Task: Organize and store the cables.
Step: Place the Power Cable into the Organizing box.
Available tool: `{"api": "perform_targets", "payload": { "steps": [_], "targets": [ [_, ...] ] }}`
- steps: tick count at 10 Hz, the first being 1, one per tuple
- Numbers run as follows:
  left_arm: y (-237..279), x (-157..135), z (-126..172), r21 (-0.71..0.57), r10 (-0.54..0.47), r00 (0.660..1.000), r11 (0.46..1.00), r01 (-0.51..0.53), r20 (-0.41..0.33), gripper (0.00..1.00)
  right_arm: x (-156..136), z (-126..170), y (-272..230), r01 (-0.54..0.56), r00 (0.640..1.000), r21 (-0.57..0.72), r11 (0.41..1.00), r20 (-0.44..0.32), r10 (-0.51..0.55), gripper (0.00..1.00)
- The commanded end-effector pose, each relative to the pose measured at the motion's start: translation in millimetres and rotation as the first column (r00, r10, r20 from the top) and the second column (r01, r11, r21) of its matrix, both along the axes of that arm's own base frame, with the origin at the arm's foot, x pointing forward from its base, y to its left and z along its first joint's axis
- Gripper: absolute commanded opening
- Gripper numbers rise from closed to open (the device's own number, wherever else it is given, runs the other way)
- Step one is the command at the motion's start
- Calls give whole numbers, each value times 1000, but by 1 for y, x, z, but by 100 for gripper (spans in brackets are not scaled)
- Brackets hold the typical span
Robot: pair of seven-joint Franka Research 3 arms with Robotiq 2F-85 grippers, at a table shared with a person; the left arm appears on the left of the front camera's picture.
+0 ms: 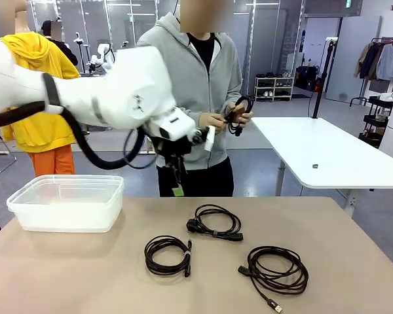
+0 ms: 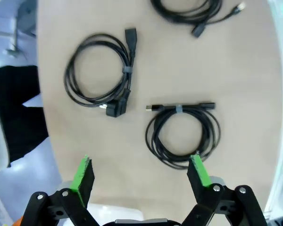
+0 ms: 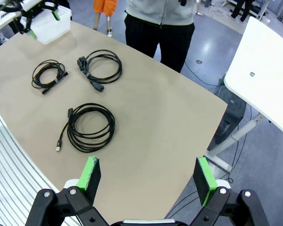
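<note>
Left fingers (image 2: 83,175), spread, hover apparently clear above the cables (image 2: 179,109).

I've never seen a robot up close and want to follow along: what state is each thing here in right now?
Back cable: coiled, banded, on the table.
Left front cable: coiled, banded, on the table.
Right front cable: coiled, one end trailing, on the table.
Fourth cable: in the person's hands.
Bin: empty.
Left gripper: open, empty.
Right gripper: open, empty.

Tan table (image 1: 85,281) bears three coiled cables (image 1: 217,234); one tub (image 1: 65,216).
</note>
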State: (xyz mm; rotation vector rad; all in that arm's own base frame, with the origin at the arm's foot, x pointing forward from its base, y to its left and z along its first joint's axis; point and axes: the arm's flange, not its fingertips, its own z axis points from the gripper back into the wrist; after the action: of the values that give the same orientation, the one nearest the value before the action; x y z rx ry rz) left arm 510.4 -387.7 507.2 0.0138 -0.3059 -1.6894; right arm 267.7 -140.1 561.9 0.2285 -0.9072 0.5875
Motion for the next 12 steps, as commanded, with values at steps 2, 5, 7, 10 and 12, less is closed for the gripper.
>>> {"api": "perform_targets", "payload": {
  "steps": [2,5,7,10,12],
  "targets": [
    [-55,19,-40,50,14,1000,999,-13,-12,100,-1,0,-1,0,1000,-4,1000,0,0,100],
    [-79,14,-81,78,41,999,996,-40,-17,100,-1,0,-1,0,1000,-4,1000,0,0,100],
    [-82,13,-85,65,41,999,997,-41,2,100,-1,0,-1,0,1000,-4,1000,0,0,100],
    [-83,12,-82,62,-41,998,997,44,-48,100,-1,0,-1,0,1000,-4,1000,0,0,100],
    [-82,14,-87,73,27,999,997,-26,-18,100,-1,0,-1,0,1000,-4,1000,0,0,100]
  ]
}}
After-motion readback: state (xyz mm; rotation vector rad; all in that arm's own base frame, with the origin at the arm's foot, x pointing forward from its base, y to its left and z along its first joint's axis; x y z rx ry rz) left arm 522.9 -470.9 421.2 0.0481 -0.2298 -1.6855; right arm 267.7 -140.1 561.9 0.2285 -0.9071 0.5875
